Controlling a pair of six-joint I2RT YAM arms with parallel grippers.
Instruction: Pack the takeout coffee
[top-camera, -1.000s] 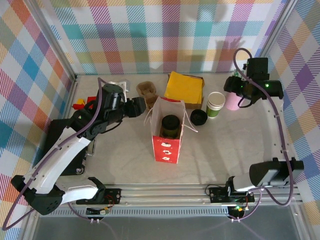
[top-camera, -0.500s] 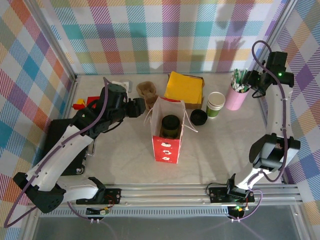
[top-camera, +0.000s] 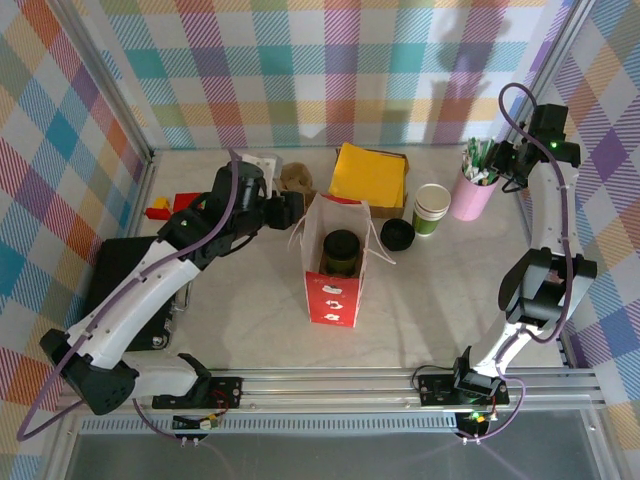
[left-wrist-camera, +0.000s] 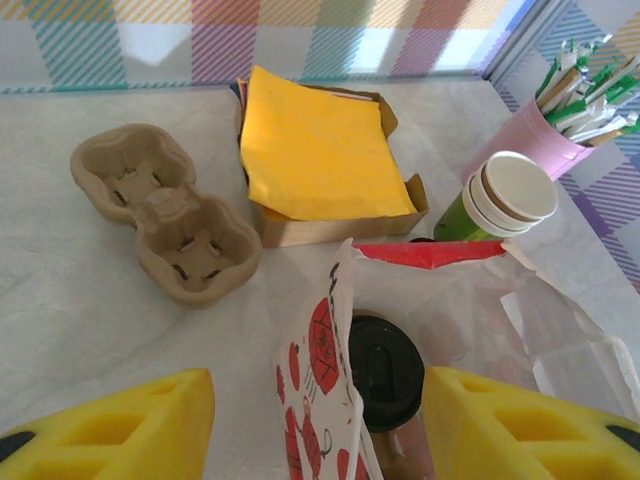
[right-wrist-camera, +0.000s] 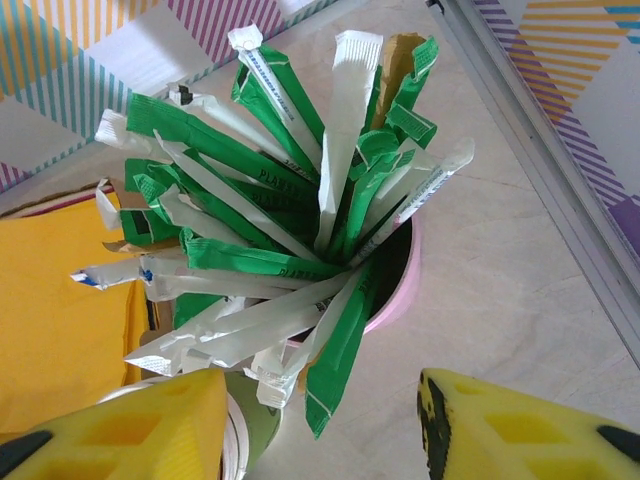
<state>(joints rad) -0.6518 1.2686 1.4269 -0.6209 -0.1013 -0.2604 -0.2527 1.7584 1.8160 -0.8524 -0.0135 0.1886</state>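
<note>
Small green paper cup (top-camera: 432, 210), upright, unlidded: left of and below right end effector (right-wrist-camera: 320, 425), jaws parted and empty, over pink straw cup (top-camera: 470, 198); right arm nearer.

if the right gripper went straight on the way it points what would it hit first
The right gripper would likely meet the wrapped straws in the pink cup first, though depth is unclear.
</note>
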